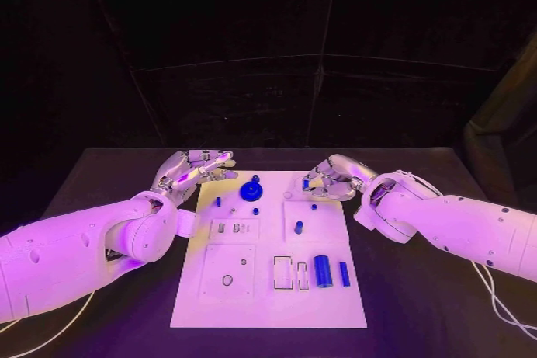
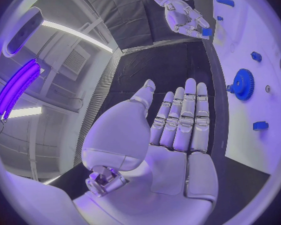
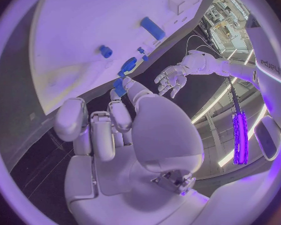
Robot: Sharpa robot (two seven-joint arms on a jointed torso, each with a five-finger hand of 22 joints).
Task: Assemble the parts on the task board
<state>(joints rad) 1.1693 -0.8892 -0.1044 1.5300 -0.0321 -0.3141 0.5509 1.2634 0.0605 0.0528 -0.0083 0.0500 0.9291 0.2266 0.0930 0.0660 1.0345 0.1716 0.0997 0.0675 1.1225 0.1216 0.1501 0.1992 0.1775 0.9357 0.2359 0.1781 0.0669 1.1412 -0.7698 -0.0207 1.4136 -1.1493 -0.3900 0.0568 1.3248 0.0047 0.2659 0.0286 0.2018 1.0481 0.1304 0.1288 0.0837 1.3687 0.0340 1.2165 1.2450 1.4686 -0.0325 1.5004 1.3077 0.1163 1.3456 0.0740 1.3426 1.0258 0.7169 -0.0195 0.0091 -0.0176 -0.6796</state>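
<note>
In the head view, the task board point(image 1: 268, 296) lies on the black desk point(image 1: 90, 218) with its long axis running away from the robot. A blue gear point(image 1: 252, 192) stands near the board's far edge. The left robot hand point(image 1: 199, 169) hovers at the board's far left corner, just beside the gear; the right robot hand point(image 1: 327, 179) hovers at the far right corner, and a small blue part point(image 1: 306, 184) is seen at its fingertips, so that hand is judged to be pinching it. Toward the near edge of the board, a thick blue cylinder point(image 1: 322, 271) and a thin blue pin point(image 1: 344, 274) lie with their long axes along the board's length, well apart from both hands. In the left wrist view, the left robot hand point(image 2: 178, 130) is held flat, fingers straight, close together and holding nothing; the gear point(image 2: 243, 84) lies beyond and to the side of the fingertips, apart from them. In the right wrist view, the right robot hand point(image 3: 115, 135) is curled, and the blue part point(image 3: 119, 87) is gripped at its fingertips just off the board's edge. The left hand is judged nearer the gear; any insertion of the held part falls to the right hand.
</note>
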